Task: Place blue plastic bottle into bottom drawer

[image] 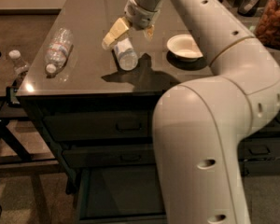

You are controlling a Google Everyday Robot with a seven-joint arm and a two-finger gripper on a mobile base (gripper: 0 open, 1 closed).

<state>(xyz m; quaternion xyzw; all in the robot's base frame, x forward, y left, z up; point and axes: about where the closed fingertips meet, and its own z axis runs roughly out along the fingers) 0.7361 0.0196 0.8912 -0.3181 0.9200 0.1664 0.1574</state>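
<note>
The blue plastic bottle (pixel 126 55) lies on its side on the dark counter (pixel 88 78), near the middle. My gripper (pixel 128 38) hangs just above its far end, with one yellow finger (pixel 114 32) to the left and the other to the right, open and straddling the bottle. The bottom drawer (pixel 119 195) of the left column stands pulled out below the counter, and its dark floor shows. My big white arm hides the drawer's right part.
A clear crinkled water bottle (pixel 57 50) lies at the counter's left. A white bowl (pixel 184 45) sits to the right of my gripper. A small white-capped bottle (pixel 17 62) stands off the counter at the left. A jar (pixel 273 17) is at the far right.
</note>
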